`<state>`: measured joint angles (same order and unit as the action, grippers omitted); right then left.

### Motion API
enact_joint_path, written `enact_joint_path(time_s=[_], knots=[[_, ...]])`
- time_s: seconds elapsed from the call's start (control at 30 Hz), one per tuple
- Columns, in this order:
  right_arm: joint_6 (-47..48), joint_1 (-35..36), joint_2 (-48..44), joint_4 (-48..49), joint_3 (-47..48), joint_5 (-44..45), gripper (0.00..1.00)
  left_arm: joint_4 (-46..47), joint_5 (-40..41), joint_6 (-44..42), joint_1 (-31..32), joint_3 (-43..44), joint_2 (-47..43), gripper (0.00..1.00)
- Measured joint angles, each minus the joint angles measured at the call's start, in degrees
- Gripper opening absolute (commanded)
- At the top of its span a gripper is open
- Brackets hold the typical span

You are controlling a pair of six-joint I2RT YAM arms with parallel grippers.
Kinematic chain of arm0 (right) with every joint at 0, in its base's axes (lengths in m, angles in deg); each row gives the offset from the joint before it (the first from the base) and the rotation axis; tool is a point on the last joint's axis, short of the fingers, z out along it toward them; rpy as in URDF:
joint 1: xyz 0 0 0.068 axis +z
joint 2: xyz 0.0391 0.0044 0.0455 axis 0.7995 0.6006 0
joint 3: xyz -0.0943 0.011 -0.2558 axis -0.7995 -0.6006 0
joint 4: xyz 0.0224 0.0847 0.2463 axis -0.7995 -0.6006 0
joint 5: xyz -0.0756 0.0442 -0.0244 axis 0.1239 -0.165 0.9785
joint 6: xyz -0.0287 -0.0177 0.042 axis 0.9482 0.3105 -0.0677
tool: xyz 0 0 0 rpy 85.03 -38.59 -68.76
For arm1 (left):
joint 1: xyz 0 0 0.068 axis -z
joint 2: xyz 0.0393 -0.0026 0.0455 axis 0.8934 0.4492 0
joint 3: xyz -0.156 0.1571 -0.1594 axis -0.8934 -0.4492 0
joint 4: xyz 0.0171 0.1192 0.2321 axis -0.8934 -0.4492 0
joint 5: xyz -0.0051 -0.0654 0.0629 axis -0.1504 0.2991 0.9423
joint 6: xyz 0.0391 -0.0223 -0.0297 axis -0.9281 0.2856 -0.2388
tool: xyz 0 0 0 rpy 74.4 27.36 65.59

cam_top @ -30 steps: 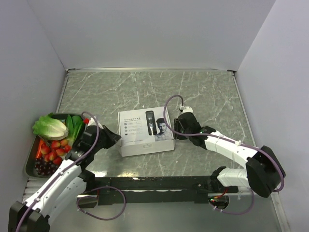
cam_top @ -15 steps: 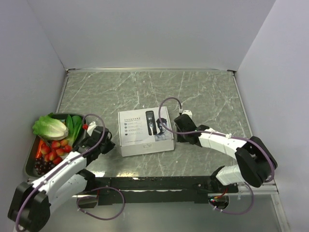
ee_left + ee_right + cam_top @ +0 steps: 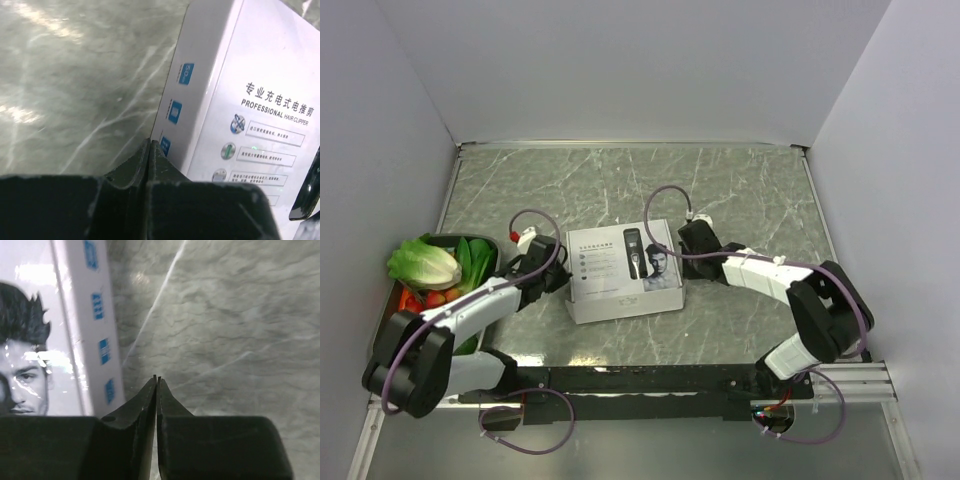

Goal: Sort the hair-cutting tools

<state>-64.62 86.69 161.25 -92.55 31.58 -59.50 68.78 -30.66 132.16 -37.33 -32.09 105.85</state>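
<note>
Nearest me, my left gripper sits at the left side of the white box. Its fingers are pressed together on nothing, with the tips at the box's bottom edge. My right gripper is just off the box's right side, fingers likewise closed and empty. The box lies shut, so the hair-cutting tools are hidden and I see only a clipper printed on its lid. Left of the box stands a tray of vegetables. Beyond the box lies the marbled table.

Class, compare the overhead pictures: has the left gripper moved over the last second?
Yes. The left gripper has shifted right, away from the vegetable tray, to the left side of the white box.
</note>
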Motion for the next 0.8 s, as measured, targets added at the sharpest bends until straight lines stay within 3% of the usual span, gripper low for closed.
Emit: enact_joint_path(time_s=[0.1,0.27,0.7,0.73,0.8], knots=[[0.28,-0.20,2.51,0.92,0.04,-2.97,0.00,2.80,-2.32,-1.01,-0.11,0.98,3.19,0.05],[0.72,-2.10,4.02,1.53,0.31,-6.51,0.00,4.04,-3.96,-3.85,-0.79,3.91,7.76,0.06],[2.82,-6.93,10.19,-1.18,7.63,-10.21,0.00,5.88,-3.85,-10.12,-2.36,20.90,23.21,0.04],[3.06,-7.19,10.49,-1.36,8.07,-10.25,0.01,6.12,-3.85,-10.23,-2.40,21.22,23.61,0.04],[3.63,-7.37,10.91,-1.60,8.72,-9.84,0.14,6.32,-3.74,-10.36,-2.40,21.49,23.85,0.05]])
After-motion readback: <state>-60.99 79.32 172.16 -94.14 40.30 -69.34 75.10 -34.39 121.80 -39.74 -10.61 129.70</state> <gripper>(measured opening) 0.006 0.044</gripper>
